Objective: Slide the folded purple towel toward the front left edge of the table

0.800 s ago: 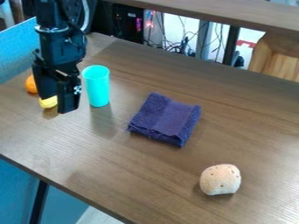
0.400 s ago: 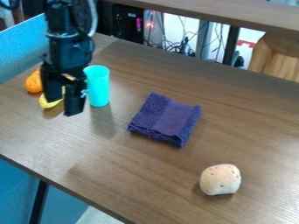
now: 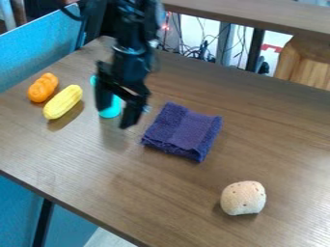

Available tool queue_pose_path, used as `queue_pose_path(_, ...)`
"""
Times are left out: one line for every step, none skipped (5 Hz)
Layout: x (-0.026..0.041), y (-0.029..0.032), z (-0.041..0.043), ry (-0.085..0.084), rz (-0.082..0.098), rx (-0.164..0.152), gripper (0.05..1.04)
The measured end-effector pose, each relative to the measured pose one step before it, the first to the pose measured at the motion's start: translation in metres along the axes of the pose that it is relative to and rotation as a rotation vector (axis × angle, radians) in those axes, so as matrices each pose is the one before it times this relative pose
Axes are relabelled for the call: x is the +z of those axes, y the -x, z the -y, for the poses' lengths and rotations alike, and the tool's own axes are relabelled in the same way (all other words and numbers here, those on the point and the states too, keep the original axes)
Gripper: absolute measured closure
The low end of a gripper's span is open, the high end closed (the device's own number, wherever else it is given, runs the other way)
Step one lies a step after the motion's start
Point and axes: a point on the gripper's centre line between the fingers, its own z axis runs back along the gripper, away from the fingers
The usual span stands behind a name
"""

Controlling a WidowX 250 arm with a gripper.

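The black gripper [image 3: 116, 115] hangs at the upper left of the table, open, its two fingers apart. Behind it stands a turquoise cup [image 3: 110, 109], partly hidden by the fingers; whether they touch it I cannot tell. A folded purple cloth [image 3: 182, 131] lies just right of the gripper. To the left are a yellow corn-like piece [image 3: 63, 102] and an orange, lumpy piece [image 3: 42, 88] beside it. A beige, roundish object with small dark spots [image 3: 243, 198] rests at the lower right.
The brown wooden table [image 3: 84, 166] has its front edge running diagonally across the lower left. A blue panel [image 3: 38, 54] borders it at the upper left. Beyond the far edge are cables [image 3: 193, 49], and a raised wooden shelf [image 3: 258, 15] crosses the top.
The gripper has swung right, from above the yellow piece to in front of the cup, uncovering the yellow and orange pieces. The cup, cloth and beige object have not moved.
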Motion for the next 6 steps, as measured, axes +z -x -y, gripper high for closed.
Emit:
queue_pose_path(-0.00673,-0.0202,0.02065,-0.004,-0.014,0.0255,0.083)
queue_pose_path(0.00099,-0.01596,0.01071,0.0779,0.0244,0.005,0.083)
queue_pose_path(0.0013,-0.01416,0.00669,0.0577,0.0286,0.0142,0.083)
queue_pose_path(-0.00213,-0.01507,0.00374,0.0706,0.0501,0.0639,0.083)
queue_pose_path(-0.01802,-0.00629,-0.00509,-0.0547,0.0919,0.084,0.083)
queue_pose_path(-0.00639,-0.00606,0.00376,-0.0532,0.0749,0.0152,0.083)
